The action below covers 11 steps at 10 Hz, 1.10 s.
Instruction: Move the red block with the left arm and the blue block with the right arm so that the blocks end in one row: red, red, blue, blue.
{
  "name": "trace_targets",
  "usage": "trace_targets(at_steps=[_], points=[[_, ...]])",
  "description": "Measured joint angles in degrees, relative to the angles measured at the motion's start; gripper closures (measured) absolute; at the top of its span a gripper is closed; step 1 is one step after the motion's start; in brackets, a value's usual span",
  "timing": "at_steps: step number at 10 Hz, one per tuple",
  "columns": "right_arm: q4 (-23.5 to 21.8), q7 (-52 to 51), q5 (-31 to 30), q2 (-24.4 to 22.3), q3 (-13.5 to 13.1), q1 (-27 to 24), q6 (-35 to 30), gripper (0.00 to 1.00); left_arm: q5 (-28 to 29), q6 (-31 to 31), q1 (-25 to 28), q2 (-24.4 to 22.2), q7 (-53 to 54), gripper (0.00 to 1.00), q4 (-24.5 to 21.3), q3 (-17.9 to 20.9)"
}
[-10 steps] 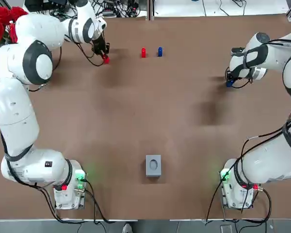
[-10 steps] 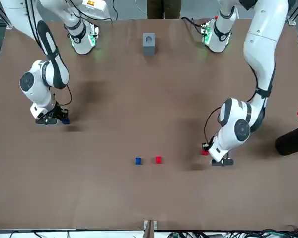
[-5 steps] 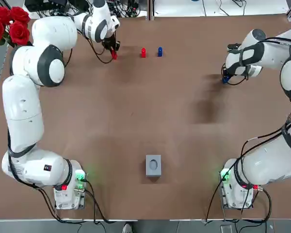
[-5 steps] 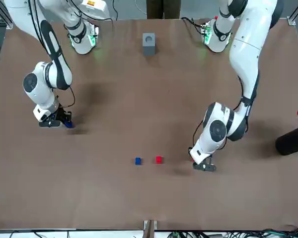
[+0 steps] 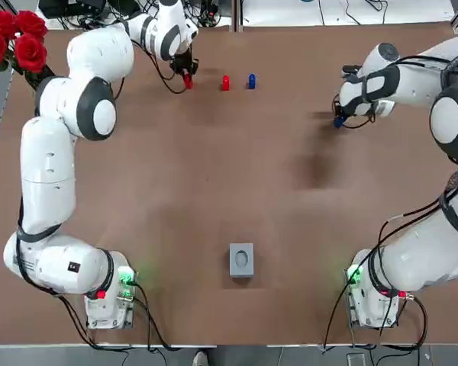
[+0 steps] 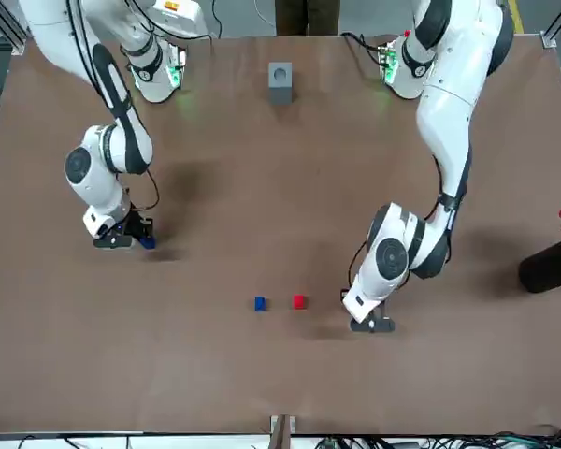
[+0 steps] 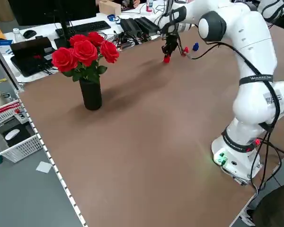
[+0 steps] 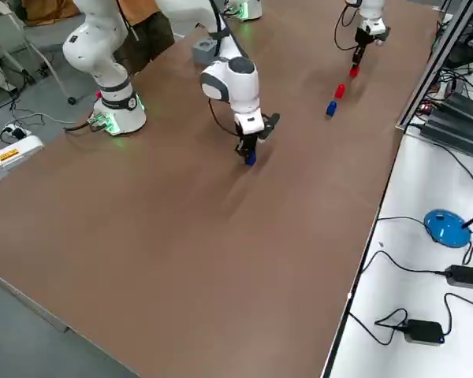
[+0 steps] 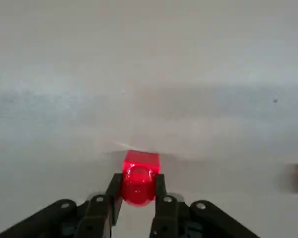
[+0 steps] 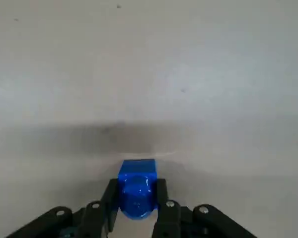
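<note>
Seen from overhead, the left end effector (image 5: 187, 77) clamps the red block (image 9: 139, 179) near 9 o'clock of the resting red block (image 5: 225, 82). The right end effector (image 5: 338, 120), gripping the blue block (image 10: 137, 189), lies farther off, at 4 o'clock of the resting blue block (image 5: 251, 81).

A brown table (image 5: 237, 175) carries a small grey box (image 5: 241, 259) with a round hollow in its top, lying about midway across and well apart from a black vase (image 7: 91, 93) of red roses (image 7: 85, 52) that stands upright near one far corner. Past the far edge runs a white desk (image 8: 394, 260) with a keyboard (image 7: 87, 27), a black mouse (image 8: 449, 226), two black power adapters (image 8: 463, 276) and loose cables. A white wire basket (image 7: 12, 137) sits off the table's side near the roses.
</note>
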Motion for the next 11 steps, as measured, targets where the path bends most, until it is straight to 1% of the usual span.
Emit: trace_targets(at_steps=[2, 5, 11], points=[[2.38, 2.84, 0.01, 1.55, 1.49, 0.47, -0.03, 0.66, -0.25, -0.82, -0.89, 1.37, -2.19, 0.7, 2.45, 0.04], [6.95, 7.04, 0.01, 4.27, 2.07, 3.04, -0.9, 0.66, -0.68, -1.84, -1.84, 2.82, -4.28, 0.7, 5.07, 0.06], [17.22, 11.36, -0.01, 10.37, 2.59, 6.96, -3.69, 0.66, -0.78, -2.1, -2.75, 3.55, -4.46, 0.7, 6.33, 0.06]])
